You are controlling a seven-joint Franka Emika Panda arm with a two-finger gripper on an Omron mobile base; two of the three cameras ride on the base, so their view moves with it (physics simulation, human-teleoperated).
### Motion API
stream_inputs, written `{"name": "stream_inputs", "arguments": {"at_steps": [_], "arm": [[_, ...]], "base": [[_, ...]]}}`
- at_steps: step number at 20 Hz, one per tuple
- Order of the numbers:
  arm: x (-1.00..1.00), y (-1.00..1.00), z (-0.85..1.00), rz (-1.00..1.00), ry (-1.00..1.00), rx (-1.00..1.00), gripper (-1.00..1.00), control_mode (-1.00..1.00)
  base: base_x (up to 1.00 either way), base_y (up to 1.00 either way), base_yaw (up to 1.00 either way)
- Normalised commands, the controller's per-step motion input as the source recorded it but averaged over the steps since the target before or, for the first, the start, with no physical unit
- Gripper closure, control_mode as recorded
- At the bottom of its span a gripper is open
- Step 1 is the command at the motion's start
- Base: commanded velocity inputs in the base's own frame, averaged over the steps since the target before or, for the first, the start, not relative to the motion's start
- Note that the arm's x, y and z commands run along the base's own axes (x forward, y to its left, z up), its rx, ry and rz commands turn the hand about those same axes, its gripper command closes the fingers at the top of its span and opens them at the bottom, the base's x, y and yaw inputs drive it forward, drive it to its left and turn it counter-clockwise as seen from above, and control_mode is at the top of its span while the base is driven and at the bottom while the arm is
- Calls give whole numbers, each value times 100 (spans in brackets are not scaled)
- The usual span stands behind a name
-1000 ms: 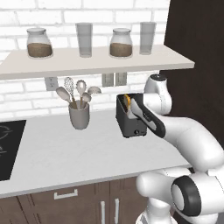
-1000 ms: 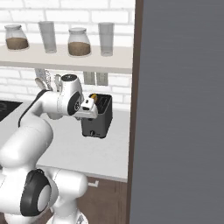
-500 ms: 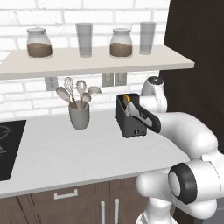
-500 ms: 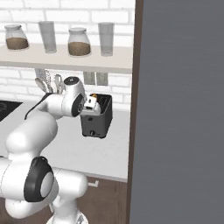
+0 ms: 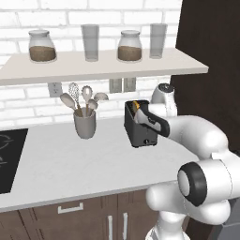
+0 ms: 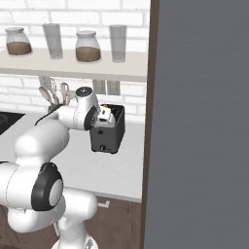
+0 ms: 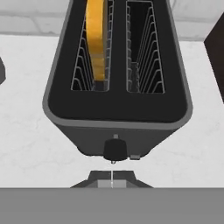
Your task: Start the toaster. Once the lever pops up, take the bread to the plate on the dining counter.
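Orange-crusted bread point(image 7: 97, 39) sits in the toaster's point(image 7: 117, 100) left slot, lever point(image 7: 114, 149) dead centre below. My gripper point(image 7: 112, 176) is pinched together on nothing, hovering above the lever, so I'd press straight down, no sideways slip.

Dark grey toaster point(image 7: 118, 131) with black top; orange-crusted bread point(image 7: 97, 39) (upper centre of frame); white counter point(image 5: 61, 164); white brick wall point(image 5: 28, 105).
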Motion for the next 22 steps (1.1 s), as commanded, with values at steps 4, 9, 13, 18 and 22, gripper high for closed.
{"name": "stream_inputs", "arguments": {"at_steps": [4,9,13,18,22], "arm": [[11,0,-14,0,0,0,100,-100],[19,-4,-27,0,0,0,100,-100],[5,0,-25,0,0,0,100,-100],[2,0,-32,0,0,0,100,-100],[0,0,-41,0,0,0,100,-100]], "base": [[0,0,0],[0,0,0],[0,0,0],[0,0,0],[0,0,0]]}}
